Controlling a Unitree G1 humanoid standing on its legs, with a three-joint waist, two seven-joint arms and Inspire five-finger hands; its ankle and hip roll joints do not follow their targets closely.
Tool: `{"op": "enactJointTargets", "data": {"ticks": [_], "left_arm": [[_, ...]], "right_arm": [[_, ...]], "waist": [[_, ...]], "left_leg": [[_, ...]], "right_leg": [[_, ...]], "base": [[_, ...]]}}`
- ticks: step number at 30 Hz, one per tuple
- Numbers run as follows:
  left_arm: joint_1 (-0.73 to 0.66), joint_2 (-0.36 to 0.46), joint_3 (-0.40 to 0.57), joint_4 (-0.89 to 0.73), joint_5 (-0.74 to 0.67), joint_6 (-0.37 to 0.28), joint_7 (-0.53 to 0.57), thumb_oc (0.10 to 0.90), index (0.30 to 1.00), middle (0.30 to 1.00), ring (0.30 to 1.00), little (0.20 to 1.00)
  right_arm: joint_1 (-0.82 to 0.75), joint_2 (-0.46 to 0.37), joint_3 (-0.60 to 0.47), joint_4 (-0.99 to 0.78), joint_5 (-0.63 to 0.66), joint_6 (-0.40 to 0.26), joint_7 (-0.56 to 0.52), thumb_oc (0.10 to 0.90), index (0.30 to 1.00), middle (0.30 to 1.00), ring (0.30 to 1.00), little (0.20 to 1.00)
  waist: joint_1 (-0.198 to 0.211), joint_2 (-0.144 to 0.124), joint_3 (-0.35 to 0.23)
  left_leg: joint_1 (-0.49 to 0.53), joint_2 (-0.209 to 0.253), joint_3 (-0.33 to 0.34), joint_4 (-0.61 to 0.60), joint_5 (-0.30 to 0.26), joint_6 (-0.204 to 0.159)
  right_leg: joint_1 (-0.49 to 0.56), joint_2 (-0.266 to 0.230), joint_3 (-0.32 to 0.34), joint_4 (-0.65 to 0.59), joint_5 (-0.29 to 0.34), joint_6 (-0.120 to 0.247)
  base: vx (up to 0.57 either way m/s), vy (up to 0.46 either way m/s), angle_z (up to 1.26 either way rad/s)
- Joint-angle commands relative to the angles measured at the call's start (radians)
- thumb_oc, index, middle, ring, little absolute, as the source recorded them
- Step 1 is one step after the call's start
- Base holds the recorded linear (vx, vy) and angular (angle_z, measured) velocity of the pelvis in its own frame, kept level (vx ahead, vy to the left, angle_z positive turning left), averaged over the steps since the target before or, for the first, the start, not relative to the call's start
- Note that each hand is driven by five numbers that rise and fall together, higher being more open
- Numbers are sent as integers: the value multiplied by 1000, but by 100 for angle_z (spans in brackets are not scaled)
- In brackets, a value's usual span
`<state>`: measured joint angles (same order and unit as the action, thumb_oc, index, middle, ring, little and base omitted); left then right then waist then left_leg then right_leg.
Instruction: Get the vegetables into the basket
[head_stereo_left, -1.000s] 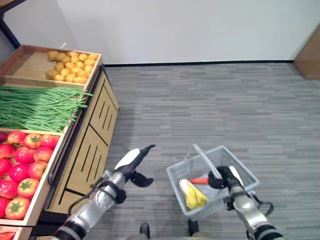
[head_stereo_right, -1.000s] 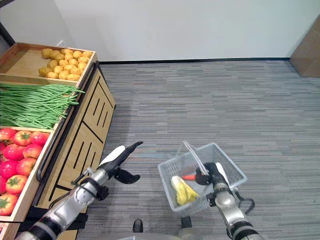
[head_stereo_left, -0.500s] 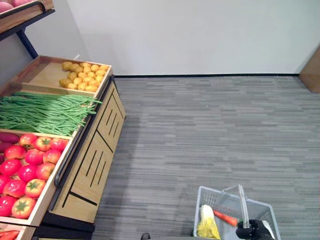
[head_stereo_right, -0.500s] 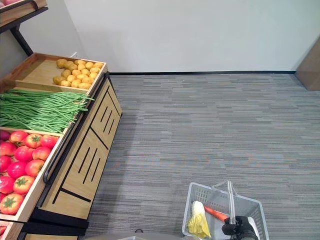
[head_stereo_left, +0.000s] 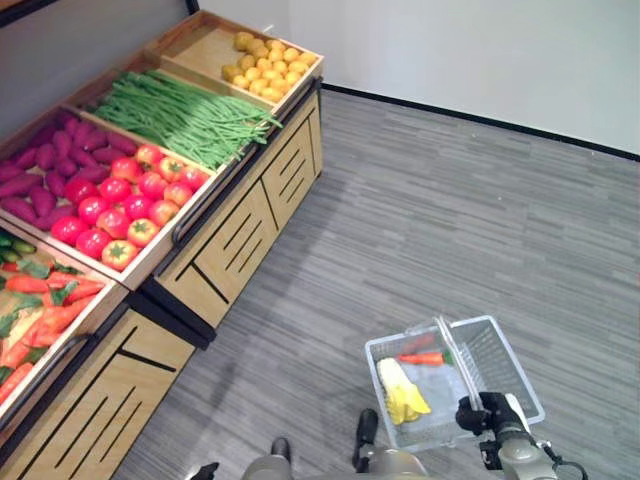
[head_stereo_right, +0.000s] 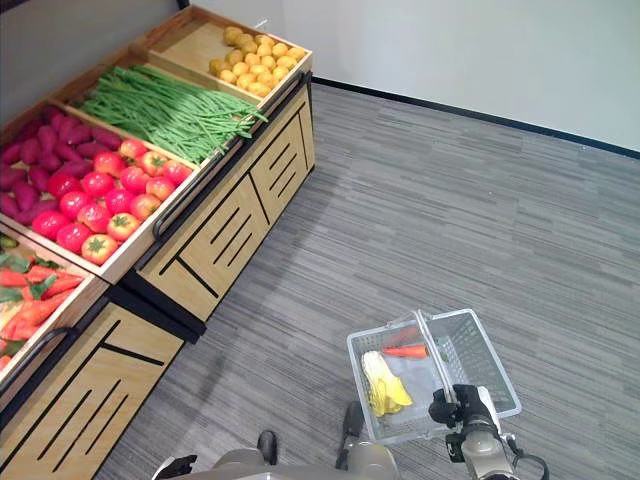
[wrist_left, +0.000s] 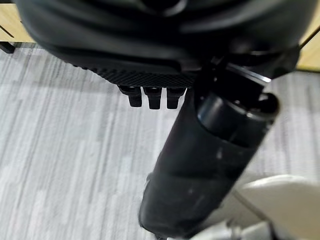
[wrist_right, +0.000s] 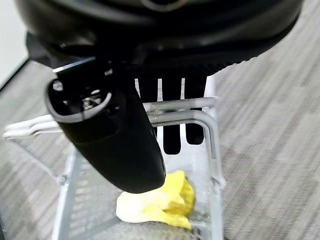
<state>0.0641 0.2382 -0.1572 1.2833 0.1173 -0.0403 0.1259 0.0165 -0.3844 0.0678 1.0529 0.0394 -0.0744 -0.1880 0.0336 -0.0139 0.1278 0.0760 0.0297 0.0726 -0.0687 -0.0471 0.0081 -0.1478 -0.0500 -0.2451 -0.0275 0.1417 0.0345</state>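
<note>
Curling round the grey handle (wrist_right: 175, 111) of the basket (head_stereo_left: 510, 362), the fingers (wrist_right: 171, 136) of the right hand (head_stereo_left: 487, 413) are gripping it from above, the thumb closing on the near side. Just below those fingers, inside the basket, a pale yellow leafy vegetable (head_stereo_left: 400, 389) is lying on the bottom, and a carrot (head_stereo_left: 421, 358) is lying beside it toward the far wall. The basket is hanging over the grey carpet floor (head_stereo_left: 420, 220), well apart from the wooden produce stand (head_stereo_left: 240, 225), which is carrying potatoes (head_stereo_left: 262, 62), green beans (head_stereo_left: 180, 115), tomatoes (head_stereo_left: 120, 200), purple sweet potatoes (head_stereo_left: 30, 180) and more carrots (head_stereo_left: 40, 315). The left hand (wrist_left: 150, 50) is hanging over the carpet with its fingers (wrist_left: 152, 96) spread open, holding nothing.
</note>
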Motion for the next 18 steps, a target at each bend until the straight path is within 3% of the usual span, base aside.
{"op": "enactJointTargets", "data": {"ticks": [1, 5, 8, 18], "left_arm": [[-13, 74, 20, -27, 24, -30, 21, 900, 1000, 1000, 1000, 1000], [-26, 94, 18, -28, 32, -29, 24, 900, 1000, 1000, 1000, 1000], [-35, 104, 21, -34, 19, -32, 24, 900, 1000, 1000, 1000, 1000], [-12, 97, 25, -16, 24, -32, 21, 900, 1000, 1000, 1000, 1000]], "right_arm": [[-36, -35, -16, -44, 8, -50, -31, 400, 300, 300, 300, 300], [-70, -21, -5, -21, 10, -47, -39, 400, 300, 300, 300, 300], [-84, -14, 9, -18, 17, -49, -38, 400, 300, 300, 300, 300], [-75, -7, 12, 19, 12, -52, -32, 400, 300, 300, 300, 300]], "waist": [[11, -45, -46], [21, -60, -32], [23, -65, -26], [43, -83, -73]], "left_leg": [[-135, 2, -5, 62, 49, -18], [-129, -20, -23, 70, 36, 4], [-132, -24, -39, 83, 33, 9], [-104, -11, -39, 31, 46, -8]], "right_leg": [[85, -167, 40, 119, -93, 114], [57, -189, 70, 197, -64, 132], [42, -166, 109, 204, -60, 128], [111, -145, 55, 94, -81, 129]], "base": [[3, 123, -24], [19, 131, -27], [5, 14, -2], [62, -27, 3]]}}
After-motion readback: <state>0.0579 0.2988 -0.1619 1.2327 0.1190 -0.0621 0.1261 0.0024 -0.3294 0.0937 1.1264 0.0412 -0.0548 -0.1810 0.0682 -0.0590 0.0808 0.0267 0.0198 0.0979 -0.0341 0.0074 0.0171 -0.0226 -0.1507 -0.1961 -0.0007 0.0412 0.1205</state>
